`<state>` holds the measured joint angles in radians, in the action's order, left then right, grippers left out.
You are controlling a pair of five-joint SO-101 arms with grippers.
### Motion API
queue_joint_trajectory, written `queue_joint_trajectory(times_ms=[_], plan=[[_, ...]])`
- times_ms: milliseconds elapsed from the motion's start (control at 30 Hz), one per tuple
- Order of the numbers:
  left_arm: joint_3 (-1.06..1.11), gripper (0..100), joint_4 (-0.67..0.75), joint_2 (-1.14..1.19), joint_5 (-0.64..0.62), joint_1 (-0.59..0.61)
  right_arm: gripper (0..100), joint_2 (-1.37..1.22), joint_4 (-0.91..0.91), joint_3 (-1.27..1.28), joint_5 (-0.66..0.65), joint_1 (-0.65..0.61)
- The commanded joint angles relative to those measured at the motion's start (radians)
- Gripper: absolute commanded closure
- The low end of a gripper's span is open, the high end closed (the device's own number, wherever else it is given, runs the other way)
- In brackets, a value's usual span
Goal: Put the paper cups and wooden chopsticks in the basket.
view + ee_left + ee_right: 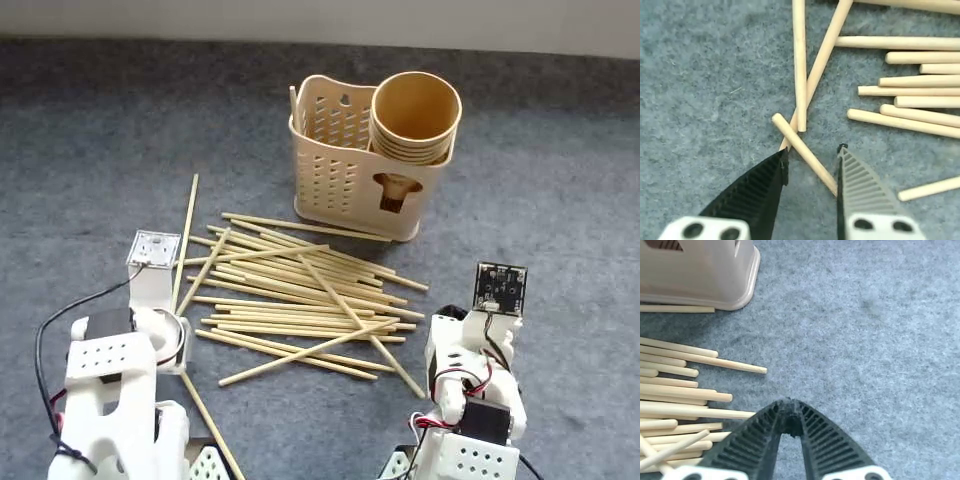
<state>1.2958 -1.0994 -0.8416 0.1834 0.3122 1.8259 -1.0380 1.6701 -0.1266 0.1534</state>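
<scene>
**Surface.** Grey felt-like mat (560, 180) covering the table, with a faint mottled nap. A pale strip (320, 15) runs along its far edge (wall or table edge, cannot tell).

**Item 1: basket (340, 190).** Cream plastic, upright, with walls pierced by rows of slots and a cut-out in the near wall. It stands well ahead of both grippers, nearer the right one's side.

**Item 2: paper cups (415, 115).** A nested stack, tan inside, with the rims layered one over another. They sit in the basket, in the part nearer the right arm, and rise above its rim.

**Item 3: wooden chopsticks (300, 300).** Pale, plain, round sticks lying loose on the mat in a rough heap, mostly parallel with several crossing at angles. The heap lies between the two grippers and reaches ahead towards the basket. A few strays lie close to the left gripper.

**Left gripper (812, 155).** The fingers are parted to a moderate gap, tips low over the mat. A single chopstick (805, 150) lies slantwise across the gap, running on under the pale finger (not clamped). Two more cross just ahead of the tips.

**Right gripper (789, 407).** The fingertips meet, with nothing between them. It hangs over bare mat, with chopstick ends just beside it on the left arm's side.
</scene>
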Motion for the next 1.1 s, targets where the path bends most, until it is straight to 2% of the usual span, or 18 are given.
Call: queue_joint_trajectory(times_ms=[0,567,733,1067], plan=[[-0.004,90,0.031,-0.019,0.006,0.015,99.3,0.012,0.007,0.114,-0.009,0.005],[0.012,91,0.072,-0.021,0.000,0.008,99.3,0.012,0.007,0.114,-0.009,0.010],[-0.016,96,0.080,-0.028,-0.046,0.007,99.3,0.012,0.007,0.114,-0.009,0.008],[-0.168,97,0.074,-0.028,-0.080,-0.088,99.3,0.012,0.002,0.114,-0.009,0.012]])
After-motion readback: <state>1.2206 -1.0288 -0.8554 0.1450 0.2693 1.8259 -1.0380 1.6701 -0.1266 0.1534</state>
